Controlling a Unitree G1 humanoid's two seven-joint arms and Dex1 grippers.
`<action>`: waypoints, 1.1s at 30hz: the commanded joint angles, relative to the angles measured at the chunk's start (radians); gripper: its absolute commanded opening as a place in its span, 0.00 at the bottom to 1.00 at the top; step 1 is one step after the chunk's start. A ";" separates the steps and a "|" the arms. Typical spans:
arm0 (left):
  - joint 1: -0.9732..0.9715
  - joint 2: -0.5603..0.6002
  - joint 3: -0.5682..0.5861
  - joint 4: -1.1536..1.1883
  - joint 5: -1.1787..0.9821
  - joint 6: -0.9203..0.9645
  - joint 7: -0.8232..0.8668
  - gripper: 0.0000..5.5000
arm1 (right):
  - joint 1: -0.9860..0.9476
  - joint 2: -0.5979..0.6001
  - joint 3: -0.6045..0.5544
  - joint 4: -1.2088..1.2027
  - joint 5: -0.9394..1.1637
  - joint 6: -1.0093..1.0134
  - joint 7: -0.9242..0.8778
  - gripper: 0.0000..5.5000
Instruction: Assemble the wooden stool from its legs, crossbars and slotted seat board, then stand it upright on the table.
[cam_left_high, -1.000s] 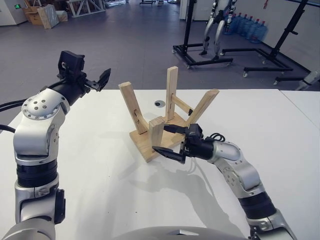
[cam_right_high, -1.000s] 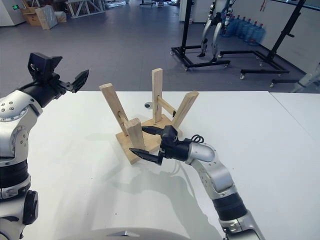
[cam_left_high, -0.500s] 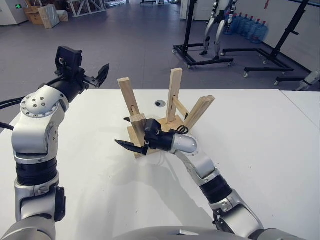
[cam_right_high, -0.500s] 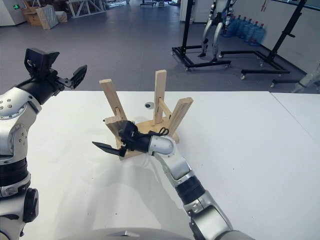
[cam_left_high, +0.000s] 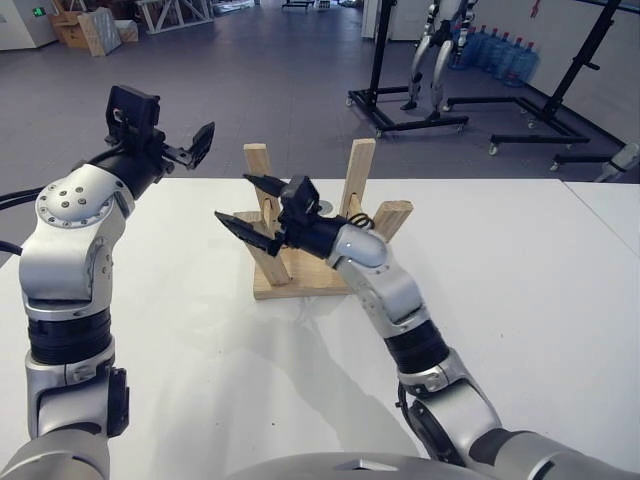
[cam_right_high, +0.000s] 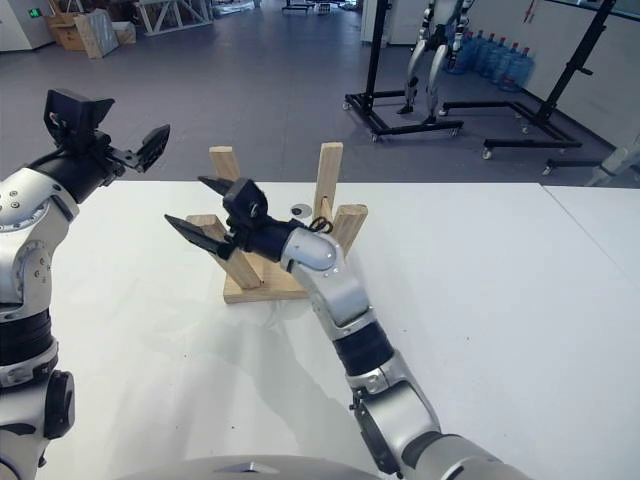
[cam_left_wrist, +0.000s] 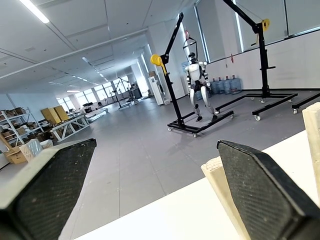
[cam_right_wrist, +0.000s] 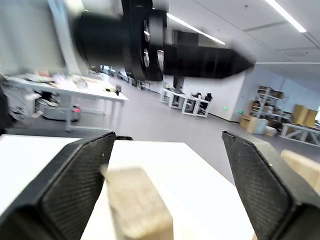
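Observation:
The wooden stool (cam_left_high: 300, 282) lies upside down mid-table, seat board flat, with its legs (cam_left_high: 357, 175) pointing up and a crossbar between two of them. My right gripper (cam_left_high: 233, 197) is open at the stool's left side, level with the leg tops. In the right wrist view a blurred leg end (cam_right_wrist: 135, 205) lies between its fingers (cam_right_wrist: 75, 185), and I cannot tell whether they touch it. My left gripper (cam_left_high: 185, 150) hangs open in the air high above the table's left part, apart from the stool, its two pads (cam_left_wrist: 55, 190) spread wide.
A round hole (cam_right_high: 300, 210) sits in the white table (cam_left_high: 520, 300) just behind the stool. A second table (cam_left_high: 610, 200) adjoins at the right. Black wheeled frames (cam_left_high: 400, 110), water bottles and a hanging robot stand on the floor beyond.
My right gripper has swung from the stool's near side up and over to its left, staying open. The stool has turned, its board now squarer to me. The left arm barely moved.

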 joint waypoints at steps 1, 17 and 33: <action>-0.029 0.018 -0.001 0.015 0.010 -0.013 0.003 0.81 | -0.069 -0.024 -0.070 -0.160 0.136 0.232 -0.020 0.71; 0.336 0.351 0.454 0.090 -0.641 0.264 -0.794 0.81 | -0.249 -0.950 -0.608 0.501 0.181 0.302 0.268 0.71; 0.216 0.188 -0.029 0.363 -0.501 0.031 -0.954 0.81 | 0.054 -0.673 -0.395 0.438 0.316 0.198 0.906 0.71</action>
